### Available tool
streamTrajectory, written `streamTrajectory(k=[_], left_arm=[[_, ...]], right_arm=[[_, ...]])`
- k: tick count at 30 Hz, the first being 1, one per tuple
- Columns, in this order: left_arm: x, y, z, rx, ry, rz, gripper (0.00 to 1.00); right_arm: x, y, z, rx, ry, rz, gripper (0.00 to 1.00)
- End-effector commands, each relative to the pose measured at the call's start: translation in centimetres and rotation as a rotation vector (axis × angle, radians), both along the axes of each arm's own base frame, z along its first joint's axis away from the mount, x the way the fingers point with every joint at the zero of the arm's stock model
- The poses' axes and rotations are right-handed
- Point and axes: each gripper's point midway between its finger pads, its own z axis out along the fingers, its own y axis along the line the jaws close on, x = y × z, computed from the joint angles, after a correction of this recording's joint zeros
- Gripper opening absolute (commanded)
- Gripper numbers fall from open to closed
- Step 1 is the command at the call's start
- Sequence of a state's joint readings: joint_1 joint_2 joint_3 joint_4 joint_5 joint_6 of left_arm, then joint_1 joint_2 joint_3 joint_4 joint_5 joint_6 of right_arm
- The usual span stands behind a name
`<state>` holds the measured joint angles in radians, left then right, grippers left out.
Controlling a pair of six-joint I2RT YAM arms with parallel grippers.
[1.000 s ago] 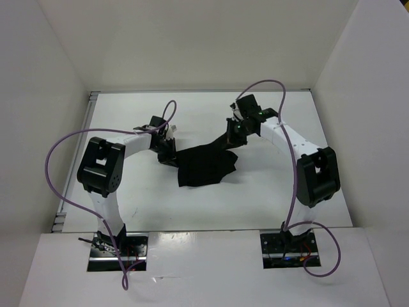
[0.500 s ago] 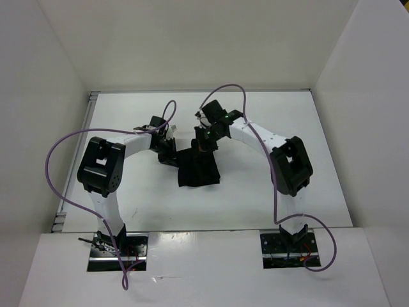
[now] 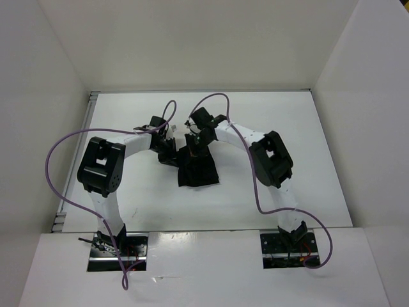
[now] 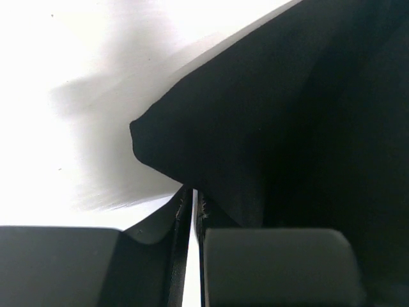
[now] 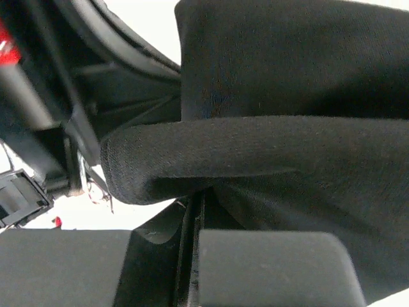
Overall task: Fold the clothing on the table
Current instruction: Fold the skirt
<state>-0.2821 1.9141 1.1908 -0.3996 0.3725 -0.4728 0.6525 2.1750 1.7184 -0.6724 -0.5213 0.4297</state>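
Nearest me, the clothing [image 3: 199,173] lies as a narrow dark stack on the white worktop [image 3: 287,128], its near hem flat and roughly midway between my two bases. Just beyond that hem, at the stack's far left corner, my left pincer [image 3: 167,155] sits low on the worktop and is clenched on a thin pinch of the fabric's edge. That is only my judgement, because its wrist view is mostly black cloth and shadow, and I cannot see how much cloth is really between the jaws. That is my first worry: a shallow bite there could slip the moment the cloth is tugged, and the anchored corner would walk out of line. A little farther and to the right, my right pincer [image 3: 193,146] is clenched on a rolled lip of the clothing, carried over the layer beneath it. Its wrist view shows that lip as a fat tube rather than a crisp edge. If I let it go as it is, I expect it to flop down bunched and leave a lumpy, crooked fold. If I pull it leftward, I may drag the under layer with it and skew the stack. The two pincers are just beside each other, so any sideways move toward one another risks a knock. Beyond them the smooth far worktop gives the cloth no grip, so a garment pushed that way would slide rather than fold.
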Motion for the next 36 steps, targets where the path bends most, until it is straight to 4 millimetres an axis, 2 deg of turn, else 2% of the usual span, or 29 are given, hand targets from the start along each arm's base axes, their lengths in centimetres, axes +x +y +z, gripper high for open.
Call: streamTrajectory(k=[1, 2, 4, 5, 7, 17, 19, 21, 23, 24, 25, 26, 27, 29, 30, 32, 33, 34, 35, 36], left_arm=[[-0.5, 0.4, -1.2, 0.022, 0.020, -0.014, 0.13], [-0.5, 0.4, -1.2, 0.022, 0.020, -0.014, 0.13], [-0.5, 0.4, -1.2, 0.022, 0.020, -0.014, 0.13], [-0.5, 0.4, -1.2, 0.022, 0.020, -0.014, 0.13], [-0.7, 0.1, -1.2, 0.022, 0.020, -0.023, 0.13], [-0.7, 0.1, -1.2, 0.022, 0.020, -0.023, 0.13], [-0.6, 0.3, -1.3, 0.032, 0.017, -0.020, 0.13], [-0.8, 1.0, -1.3, 0.071, 0.017, -0.015, 0.13], [0.4, 1.7, 0.6, 0.116, -0.050, 0.012, 0.13], [1.0, 2.5, 1.4, 0.119, -0.071, 0.035, 0.13], [1.7, 3.0, 3.4, 0.106, -0.117, 0.057, 0.15], [1.8, 3.6, 4.2, 0.104, -0.128, 0.073, 0.18], [2.6, 4.6, 5.5, 0.107, -0.157, 0.105, 0.19], [3.6, 5.8, 8.6, 0.141, -0.223, 0.116, 0.22], [4.2, 7.2, 9.5, 0.192, -0.250, 0.155, 0.22], [4.1, 8.1, 11.6, 0.233, -0.292, 0.155, 0.22], [4.2, 8.1, 12.5, 0.229, -0.310, 0.157, 0.22], [4.1, 7.7, 14.2, 0.201, -0.350, 0.144, 0.22], [3.9, 7.2, 14.9, 0.173, -0.368, 0.120, 0.22], [3.4, 5.7, 16.1, 0.086, -0.380, 0.076, 0.22]], right_arm=[[1.1, 2.4, 1.1, 0.081, -0.031, 0.027, 0.00], [1.3, 2.6, 1.5, 0.095, -0.036, 0.031, 0.00], [1.5, 2.9, 0.7, 0.091, -0.025, 0.024, 0.00], [1.4, 3.2, 1.3, 0.115, -0.020, 0.036, 0.00], [1.3, 3.6, 0.7, 0.133, 0.004, 0.043, 0.00], [2.0, 5.1, 1.4, 0.193, 0.012, 0.048, 0.01], [2.1, 5.0, 0.8, 0.180, 0.016, 0.043, 0.15], [1.5, 5.5, 1.6, 0.231, 0.040, 0.076, 0.29], [1.1, 5.9, 2.7, 0.289, 0.029, 0.106, 0.34], [0.9, 6.2, 5.0, 0.338, 0.016, 0.120, 0.35], [1.0, 6.5, 6.3, 0.371, -0.010, 0.135, 0.35], [0.8, 6.6, 7.6, 0.397, -0.014, 0.141, 0.35], [0.5, 6.7, 9.7, 0.435, -0.030, 0.151, 0.35], [-0.3, 6.8, 12.2, 0.498, -0.033, 0.190, 0.35], [-0.2, 6.3, 13.7, 0.518, -0.055, 0.192, 0.35], [-0.3, 5.7, 14.8, 0.528, -0.055, 0.192, 0.30], [0.3, 5.0, 16.0, 0.529, -0.104, 0.188, 0.27], [1.4, 4.0, 16.0, 0.500, -0.137, 0.148, 0.22], [1.7, 3.1, 15.4, 0.456, -0.133, 0.115, 0.18], [2.3, 2.3, 14.8, 0.415, -0.137, 0.073, 0.15]])
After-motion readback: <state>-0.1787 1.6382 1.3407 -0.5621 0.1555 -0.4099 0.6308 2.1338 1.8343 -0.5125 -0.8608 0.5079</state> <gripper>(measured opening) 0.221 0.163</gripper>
